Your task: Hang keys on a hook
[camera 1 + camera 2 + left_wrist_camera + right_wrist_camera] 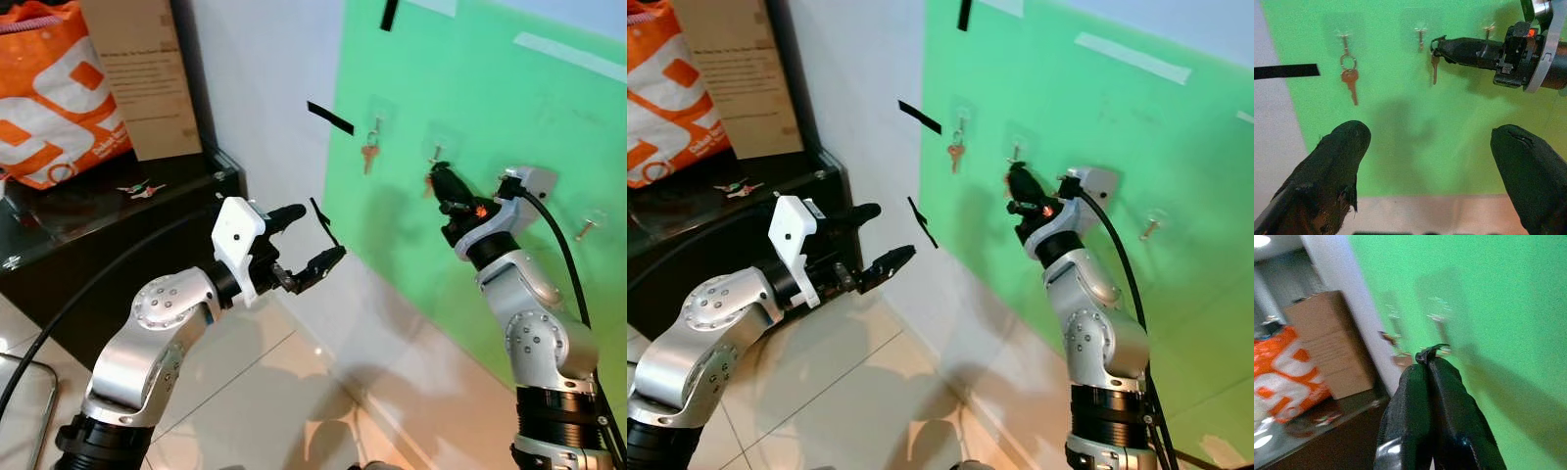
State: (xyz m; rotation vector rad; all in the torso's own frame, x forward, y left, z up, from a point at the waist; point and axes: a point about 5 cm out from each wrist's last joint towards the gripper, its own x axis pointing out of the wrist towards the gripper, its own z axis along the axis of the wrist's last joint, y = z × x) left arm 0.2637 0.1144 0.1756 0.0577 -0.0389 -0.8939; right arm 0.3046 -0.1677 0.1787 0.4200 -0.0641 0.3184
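1. We face the green wall [490,117], where one key [1351,81] already hangs on a hook.
2. Our left gripper [306,242] hovers, fingers spread, empty.
3. Our right gripper [1442,46] pinches the key ring [1434,45] just beside the middle hook [1421,34]; it seems unhooked, so we lift slightly, slide over, then lower.

Right wrist view blurred: hooks [1437,318] smeared, key ring [1431,350] barely legible at fingertips. Orange bag [59,93] cut by frame edge. Small keys on table [140,188] too small to resolve.

Bright, even indoor light. Soft arm shadows fall on the green wall [470,108] and glossy floor [265,382], which shows pale glare. The right wrist view is blurred.
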